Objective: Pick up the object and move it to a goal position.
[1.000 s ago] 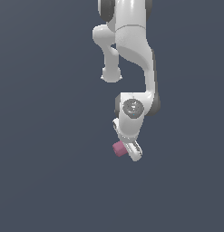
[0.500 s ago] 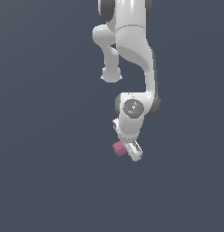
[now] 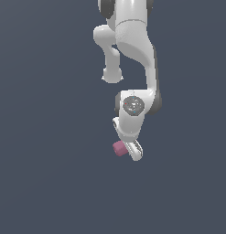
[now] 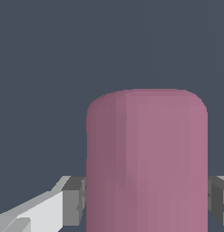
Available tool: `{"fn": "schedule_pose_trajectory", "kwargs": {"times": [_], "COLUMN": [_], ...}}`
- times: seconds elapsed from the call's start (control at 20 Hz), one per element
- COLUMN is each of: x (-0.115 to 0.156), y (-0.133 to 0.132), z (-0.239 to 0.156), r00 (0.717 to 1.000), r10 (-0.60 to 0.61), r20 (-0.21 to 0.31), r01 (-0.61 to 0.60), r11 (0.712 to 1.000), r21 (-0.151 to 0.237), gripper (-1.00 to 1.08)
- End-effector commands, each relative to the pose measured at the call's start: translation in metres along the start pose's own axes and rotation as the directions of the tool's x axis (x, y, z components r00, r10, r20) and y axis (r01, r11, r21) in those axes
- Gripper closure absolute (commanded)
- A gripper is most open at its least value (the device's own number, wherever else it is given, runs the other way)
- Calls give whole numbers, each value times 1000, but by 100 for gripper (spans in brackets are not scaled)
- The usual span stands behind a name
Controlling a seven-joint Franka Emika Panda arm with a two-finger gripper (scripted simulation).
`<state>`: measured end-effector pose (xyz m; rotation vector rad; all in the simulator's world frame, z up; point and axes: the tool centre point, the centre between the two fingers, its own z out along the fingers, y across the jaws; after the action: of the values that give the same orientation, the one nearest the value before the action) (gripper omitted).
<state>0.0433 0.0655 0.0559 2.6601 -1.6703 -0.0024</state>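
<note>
Tool (image 3: 129,150) pinching pink block (image 4: 147,163) between both fingers, pose slightly shifted over the last second; starting to carry it up and slightly left in exterior view.

Small visible change across last second. Arm (image 3: 132,50) pose in exterior view slightly higher than in both earlier pictures. Pink block (image 3: 119,148) sits slightly higher and further left than before, beside gripper (image 3: 131,150), on exterior view's left of it, same tilt. Jaws' closure on block unchanged as far as exterior view shows; no earlier wrist picture, so nothing to compare there. Drift small but visible, up and slightly left.
</note>
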Motion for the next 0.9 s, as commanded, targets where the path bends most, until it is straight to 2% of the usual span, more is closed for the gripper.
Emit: {"fn": "schedule_pose_trajectory", "kwargs": {"times": [0.0, 0.35, 0.85], "x": [2, 13, 37], "y": [2, 16, 46], "z": [-12, -64, -178], "r00": [1000, 1000, 1000], "r10": [0, 1, 2], "r20": [0, 0, 1], "r01": [0, -1, -2], "r11": [1000, 1000, 1000], "r21": [2, 2, 2], "gripper": [108, 108, 108]}}
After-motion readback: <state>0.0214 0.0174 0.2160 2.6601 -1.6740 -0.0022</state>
